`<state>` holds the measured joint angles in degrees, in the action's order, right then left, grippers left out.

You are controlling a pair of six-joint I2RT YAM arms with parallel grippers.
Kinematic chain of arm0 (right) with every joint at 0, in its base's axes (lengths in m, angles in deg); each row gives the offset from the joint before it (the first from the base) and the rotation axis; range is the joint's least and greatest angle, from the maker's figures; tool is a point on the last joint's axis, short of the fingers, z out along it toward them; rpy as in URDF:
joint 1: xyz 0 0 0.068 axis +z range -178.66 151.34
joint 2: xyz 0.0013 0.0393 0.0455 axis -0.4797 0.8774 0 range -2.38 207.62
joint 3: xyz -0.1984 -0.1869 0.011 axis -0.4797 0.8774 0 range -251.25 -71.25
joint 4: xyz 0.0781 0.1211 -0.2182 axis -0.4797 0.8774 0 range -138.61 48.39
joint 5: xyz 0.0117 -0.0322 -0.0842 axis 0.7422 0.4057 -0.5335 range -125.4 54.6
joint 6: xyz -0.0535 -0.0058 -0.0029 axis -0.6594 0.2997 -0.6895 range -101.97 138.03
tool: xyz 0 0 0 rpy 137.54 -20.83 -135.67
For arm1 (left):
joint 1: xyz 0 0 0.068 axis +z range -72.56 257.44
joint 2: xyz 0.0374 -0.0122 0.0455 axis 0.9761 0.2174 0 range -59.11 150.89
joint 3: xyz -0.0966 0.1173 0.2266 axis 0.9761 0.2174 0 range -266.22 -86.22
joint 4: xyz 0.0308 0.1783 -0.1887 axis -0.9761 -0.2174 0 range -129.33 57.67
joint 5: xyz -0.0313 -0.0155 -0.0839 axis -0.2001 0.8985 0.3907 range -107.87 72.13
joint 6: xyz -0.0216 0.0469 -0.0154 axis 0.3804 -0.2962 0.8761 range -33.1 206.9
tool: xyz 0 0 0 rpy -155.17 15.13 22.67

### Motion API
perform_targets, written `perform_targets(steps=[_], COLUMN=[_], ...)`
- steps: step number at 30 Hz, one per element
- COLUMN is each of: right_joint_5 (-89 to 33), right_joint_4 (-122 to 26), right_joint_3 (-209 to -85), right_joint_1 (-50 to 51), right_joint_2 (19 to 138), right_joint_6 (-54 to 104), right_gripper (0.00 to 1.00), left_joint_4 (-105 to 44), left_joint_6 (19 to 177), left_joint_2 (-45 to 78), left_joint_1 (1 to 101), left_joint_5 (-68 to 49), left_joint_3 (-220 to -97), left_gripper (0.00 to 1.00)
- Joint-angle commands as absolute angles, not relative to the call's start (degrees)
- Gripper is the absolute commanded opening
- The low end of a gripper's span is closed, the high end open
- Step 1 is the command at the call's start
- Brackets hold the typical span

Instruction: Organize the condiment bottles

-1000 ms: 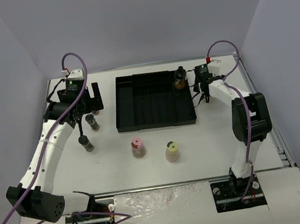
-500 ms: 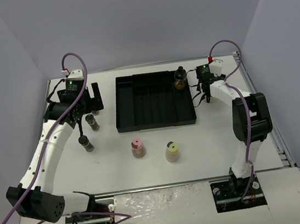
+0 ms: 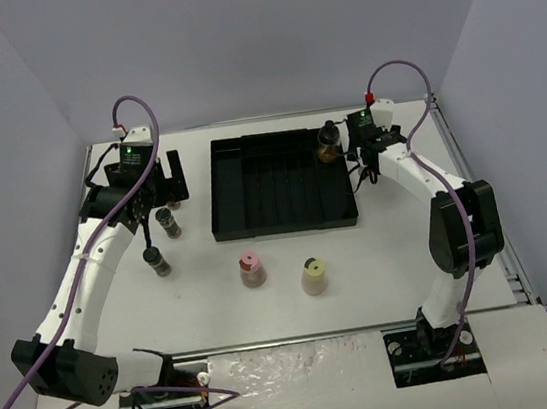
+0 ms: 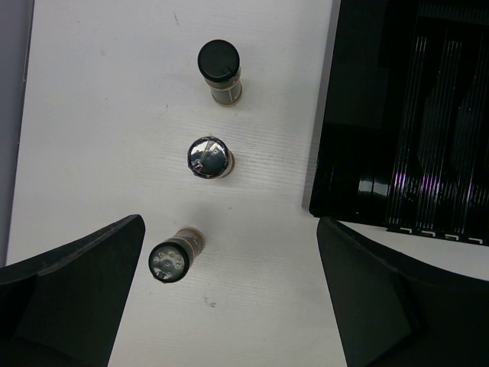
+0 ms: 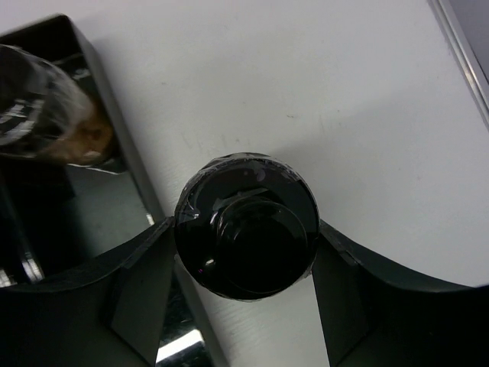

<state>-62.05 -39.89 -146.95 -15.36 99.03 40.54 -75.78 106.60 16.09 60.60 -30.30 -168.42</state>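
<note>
The right gripper pinched a black-capped bottle at its cap, one finger pressed against each side. The bottle was just off the right edge of the black tray, near its far corner. An amber-filled bottle stood inside that corner. The left gripper hung spread wide above three dark bottles standing left of the tray, touching none.
</note>
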Motion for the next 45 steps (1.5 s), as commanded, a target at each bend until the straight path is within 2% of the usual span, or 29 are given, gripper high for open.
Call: perform_targets(steps=[1,18,45], right_joint_5=[-66.4,-61.7,-61.8], right_joint_4=[-41.0,-42.9,-52.9], right_joint_3=[-153.2,-153.2,-142.0], right_joint_1=[-12.9,-7.7,-3.5], right_joint_2=[90.5,93.1,100.7], right_joint_6=[39.6,38.9,41.0], right_gripper=[0.00,0.00,0.00], left_joint_4=[-73.2,-73.1,-73.1], left_joint_6=[106.5,106.8,106.4], left_joint_2=[15.0,15.6,15.5], left_joint_1=[60.4,60.3,60.3], left_joint_5=[-30.8,-30.6,-30.6], left_joint_3=[-169.7,-170.0,-169.7], left_gripper=[0.93,0.93,0.94])
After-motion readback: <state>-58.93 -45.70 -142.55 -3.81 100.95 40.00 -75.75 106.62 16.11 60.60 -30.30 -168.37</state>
